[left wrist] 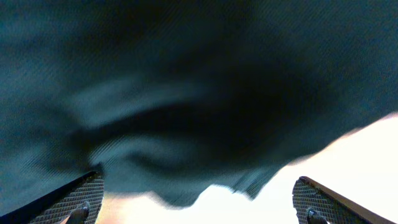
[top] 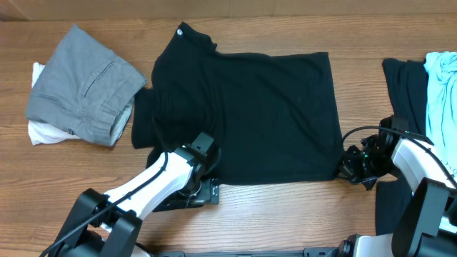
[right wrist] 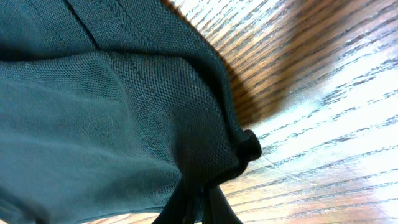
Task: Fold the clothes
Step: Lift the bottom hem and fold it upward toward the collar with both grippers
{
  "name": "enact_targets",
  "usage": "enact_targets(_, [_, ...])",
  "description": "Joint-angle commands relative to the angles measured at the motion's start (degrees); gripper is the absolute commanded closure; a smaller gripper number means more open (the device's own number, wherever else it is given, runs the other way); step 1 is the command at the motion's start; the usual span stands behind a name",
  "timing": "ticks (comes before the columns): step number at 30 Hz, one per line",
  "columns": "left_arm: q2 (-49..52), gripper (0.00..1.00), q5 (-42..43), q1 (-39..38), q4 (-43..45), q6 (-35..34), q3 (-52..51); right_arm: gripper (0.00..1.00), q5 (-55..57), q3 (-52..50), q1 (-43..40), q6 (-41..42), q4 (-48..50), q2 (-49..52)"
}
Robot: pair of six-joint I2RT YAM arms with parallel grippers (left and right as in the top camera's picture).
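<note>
The black T-shirt of the clothes lies spread in the middle of the table, a small white logo mark at its back sleeve's end. My left gripper sits at the shirt's front left edge. In the left wrist view its gripper is open, and the two fingers stand far apart, with the shirt's hem hanging just beyond them. My right gripper is at the shirt's front right corner. In the right wrist view that gripper is shut on a bunched bit of the black fabric.
Folded grey trousers lie on a white garment at the far left. A black garment and a light-blue one lie at the right edge. Bare wood table runs along the front.
</note>
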Motion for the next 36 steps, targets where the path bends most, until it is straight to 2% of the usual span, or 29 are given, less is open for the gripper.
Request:
enact_targets(1, [0.68,0.0,6.93,-0.17,2.43,-2.19,0.87,0.96,0.31,0.81,-0.07,-0.2,-0.04,-1.11])
enact_targets(2, [0.68,0.0,7.45,-0.17,2.45,-1.68,0.87,0.96,0.28,0.81,-0.07,-0.2,-0.04,-1.11])
enact_targets(4, [0.68,0.15,5.92,-0.26,1.2,-1.84,0.76,0.96,0.26,0.81,-0.07,-0.2,-0.07,-1.11])
enact_targets(9, [0.68,0.22,1.14,-0.2,-4.66,-5.01,0.74,0.96,-0.59,0.81,-0.07,-0.22,-0.07,-1.11])
enact_targets(12, [0.68,0.16,1.11,-0.26,-5.42,-4.17,0.68,0.96,-0.59,0.81,-0.07,-0.2,-0.07,-1.11])
enact_targets(18, [0.68,0.24,-1.64,-0.24,-2.56,-4.92,0.37,0.96,-0.59,0.81,-0.07,-0.22,-0.04,-1.11])
enact_targets(22, [0.68,0.19,-4.52,-0.26,-0.63,-7.08,0.02,0.96,-0.59,0.81,-0.07,-0.22,-0.22,-1.11])
enact_targets(25, [0.7,0.15,-3.19,-0.26,1.97,-6.95,-1.4,0.96,-0.59,0.81,-0.07,-0.22,-0.22,-1.11])
enact_targets(29, [0.76,0.16,-0.5,-0.26,3.63,-6.97,-3.87,0.96,-0.59,0.81,-0.07,-0.2,-0.2,-1.11])
enact_targets(31, [0.79,0.24,-0.26,-0.26,4.24,-6.95,-4.39,0.96,-0.61,0.81,-0.07,-0.22,-0.2,-1.11])
enact_targets(32, [0.76,0.31,-0.17,-0.26,4.2,-6.95,-4.46,0.96,-0.61,0.81,-0.07,-0.2,-0.2,-1.11])
enact_targets(36, [0.79,0.85,0.44,-0.26,3.08,-7.15,-4.44,0.96,-0.59,0.81,-0.07,-0.22,-0.2,-1.11])
